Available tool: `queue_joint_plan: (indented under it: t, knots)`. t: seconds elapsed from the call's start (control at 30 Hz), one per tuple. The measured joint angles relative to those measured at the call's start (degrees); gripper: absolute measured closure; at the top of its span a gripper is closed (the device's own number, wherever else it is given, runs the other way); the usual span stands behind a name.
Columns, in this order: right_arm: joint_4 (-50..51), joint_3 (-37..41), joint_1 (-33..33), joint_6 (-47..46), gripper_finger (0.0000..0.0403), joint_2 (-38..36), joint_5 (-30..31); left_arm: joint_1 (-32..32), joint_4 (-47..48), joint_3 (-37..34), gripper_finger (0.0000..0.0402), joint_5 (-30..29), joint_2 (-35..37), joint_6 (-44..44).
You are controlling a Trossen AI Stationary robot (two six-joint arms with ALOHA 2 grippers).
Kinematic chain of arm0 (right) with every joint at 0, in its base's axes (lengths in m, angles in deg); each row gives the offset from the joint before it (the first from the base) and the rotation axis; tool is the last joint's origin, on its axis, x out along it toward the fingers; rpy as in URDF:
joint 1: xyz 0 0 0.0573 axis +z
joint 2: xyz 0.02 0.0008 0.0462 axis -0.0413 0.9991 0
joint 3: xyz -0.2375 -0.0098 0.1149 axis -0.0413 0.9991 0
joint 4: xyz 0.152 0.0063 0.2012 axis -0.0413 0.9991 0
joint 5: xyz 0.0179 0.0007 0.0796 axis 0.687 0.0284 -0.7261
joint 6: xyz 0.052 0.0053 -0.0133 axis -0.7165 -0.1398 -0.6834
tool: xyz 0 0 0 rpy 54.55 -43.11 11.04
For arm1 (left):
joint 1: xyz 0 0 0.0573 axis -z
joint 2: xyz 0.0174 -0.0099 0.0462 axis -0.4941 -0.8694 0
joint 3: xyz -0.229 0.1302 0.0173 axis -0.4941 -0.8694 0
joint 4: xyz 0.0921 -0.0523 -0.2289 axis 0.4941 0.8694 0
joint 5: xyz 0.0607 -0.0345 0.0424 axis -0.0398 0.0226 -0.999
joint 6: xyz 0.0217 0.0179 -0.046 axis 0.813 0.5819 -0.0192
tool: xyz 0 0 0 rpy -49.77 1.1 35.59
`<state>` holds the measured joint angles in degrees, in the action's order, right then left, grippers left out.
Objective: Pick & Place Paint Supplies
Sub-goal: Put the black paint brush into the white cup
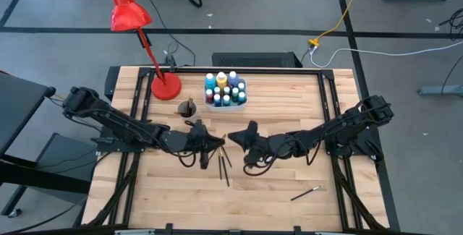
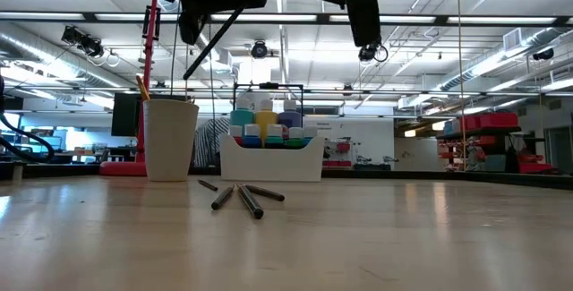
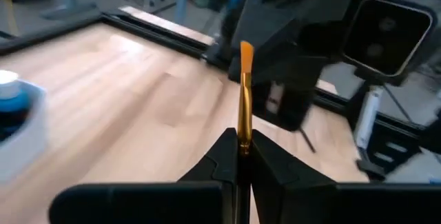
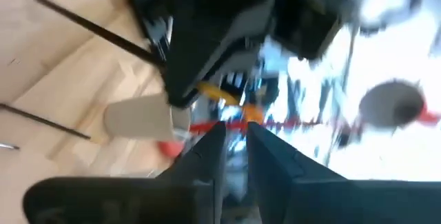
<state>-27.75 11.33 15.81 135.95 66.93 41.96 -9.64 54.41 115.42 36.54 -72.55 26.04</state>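
The left gripper (image 3: 241, 156) pinches a brush (image 3: 244, 93) above mid-table while the right gripper (image 4: 234, 145), slightly parted and empty, sits close by on the side away from the cup (image 1: 187, 108).

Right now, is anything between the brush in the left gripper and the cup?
Yes, another brush. The left gripper holds the brush in the air, and another brush lies on the table between it and the cup. The right gripper is on the other side.
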Motion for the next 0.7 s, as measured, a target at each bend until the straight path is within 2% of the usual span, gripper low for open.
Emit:
queue_joint_plan:
  t: [0.07, 0.2, 0.33, 0.43, 0.53, 0.7]
  knots:
    - [0.0, 0.0, 0.0, -4.6, 0.0338, 0.0, 5.0, 0.0, 2.4, 0.0, 0.0372, -1.0, 1.5, 0.0]
    - [0.0, 0.0, 0.0, -6.1, 0.0339, 0.0, 15.0, 0.0, 6.9, 0.0, 0.0370, 0.1, 2.9, -0.4]
    - [0.0, 0.0, 0.0, -13.3, 0.0343, 0.0, 19.1, 0.0, 9.5, 0.0, 0.0378, -2.2, 3.3, 0.1]
    - [0.0, 0.0, 0.0, -22.1, 0.0344, 0.0, 19.2, 0.0, 9.4, 0.1, 0.0378, -10.0, 4.1, 2.0]
    - [0.2, 0.0, 0.0, -28.6, 0.0344, 0.0, 19.0, 0.0, 11.9, 0.2, 0.0367, -22.3, 6.8, 3.4]
    - [0.9, 0.0, 0.0, -34.0, 0.0344, 0.0, 18.9, 0.6, 13.4, 0.4, 0.0372, -36.5, 13.1, 8.9]
